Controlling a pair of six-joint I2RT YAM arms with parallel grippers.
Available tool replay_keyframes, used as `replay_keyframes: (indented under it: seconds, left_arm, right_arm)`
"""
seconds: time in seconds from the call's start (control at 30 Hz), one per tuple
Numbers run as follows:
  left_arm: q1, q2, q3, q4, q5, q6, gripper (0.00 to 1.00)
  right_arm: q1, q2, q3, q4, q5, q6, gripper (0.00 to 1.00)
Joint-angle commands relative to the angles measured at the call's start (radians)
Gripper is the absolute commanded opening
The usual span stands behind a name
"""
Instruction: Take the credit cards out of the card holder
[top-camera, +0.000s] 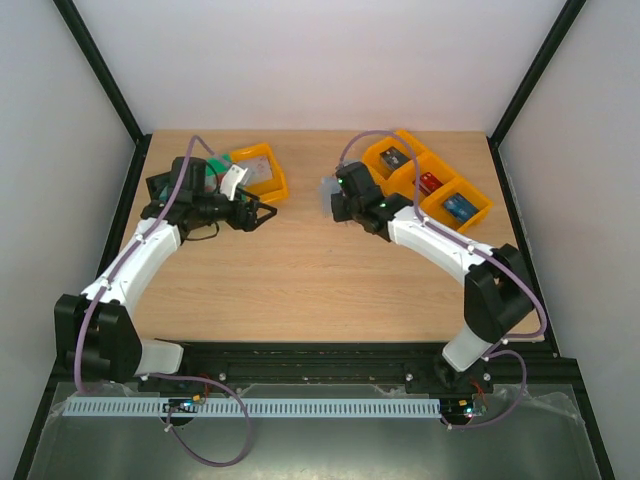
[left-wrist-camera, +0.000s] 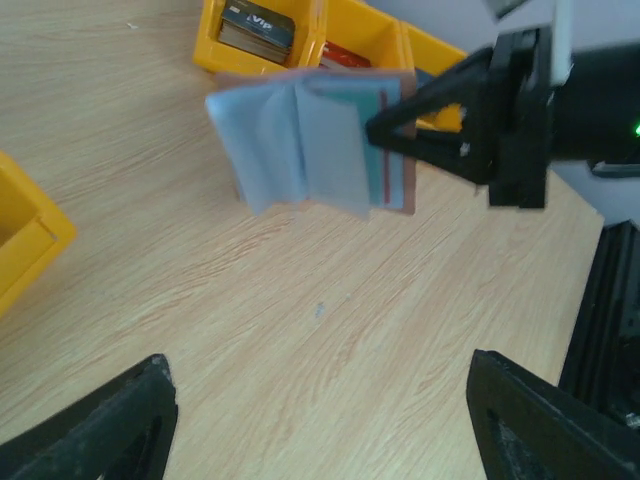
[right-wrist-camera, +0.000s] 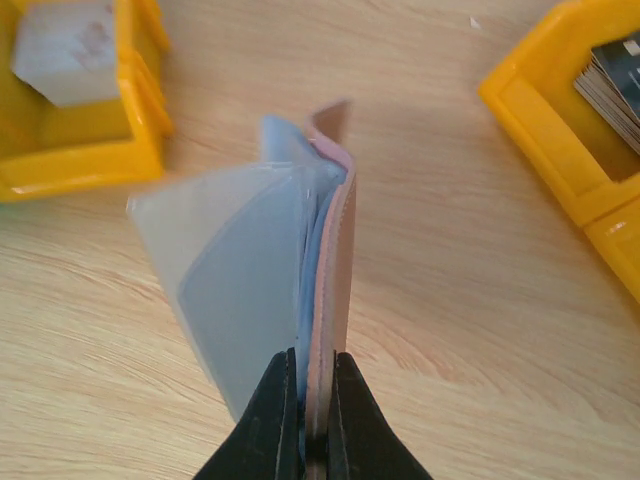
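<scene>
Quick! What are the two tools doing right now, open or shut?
Left tool: open, holding nothing.
Right tool: closed on the card holder.

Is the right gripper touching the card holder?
Touching. The right wrist view shows the right gripper pinching the tan edge of the card holder.

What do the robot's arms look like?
The left arm and the right arm both have smooth white shells and chunky black joints. A purple cable runs along each one. The left tool and the right tool are black, each with two pointy fingers. A tiny green light glows near the right wrist.
</scene>
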Motion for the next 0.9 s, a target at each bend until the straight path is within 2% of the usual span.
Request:
replay_keyframes:
  seconds: [0.0, 0.13, 0.23, 0.37, 0.53, 0.63, 0.73, 0.87]
  left_arm:
    - [-0.003, -0.03, -0.009, 0.038, 0.056, -0.028, 0.77]
    - [-0.022, -0.031, -0.008, 0.032, 0.16, -0.02, 0.62]
    - [-0.04, -0.026, -0.003, 0.032, 0.242, -0.02, 0.54]
    - [-0.074, -0.01, 0.0, 0.053, 0.292, -0.055, 0.47]
    - [-0.076, 0.0, -0.014, 0.114, 0.304, -0.13, 0.46]
    - [-0.073, -0.005, -0.018, 0.098, 0.226, -0.115, 0.51]
    - [-0.052, -0.015, -0.004, 0.058, 0.092, -0.08, 0.69]
    - [0.014, -0.049, -0.003, 0.04, 0.104, -0.059, 0.79]
  right_arm:
    - [0.057, 0.021, 0.068, -0.094, 0.178, 0.0, 0.02]
    - [0.063, 0.022, 0.064, -0.04, -0.008, 0.014, 0.02]
    - [0.077, 0.046, 0.091, -0.061, 0.008, 0.018, 0.02]
    - [0.077, 0.052, 0.098, -0.016, -0.185, 0.032, 0.02]
    - [0.078, 0.023, 0.077, 0.05, -0.356, 0.018, 0.02]
    - [0.073, 0.004, 0.066, 0.077, -0.49, -0.01, 0.02]
    - [0.053, -0.039, 0.022, 0.168, -0.664, -0.019, 0.02]
    - [0.013, -0.084, -0.03, 0.22, -0.746, -0.015, 0.02]
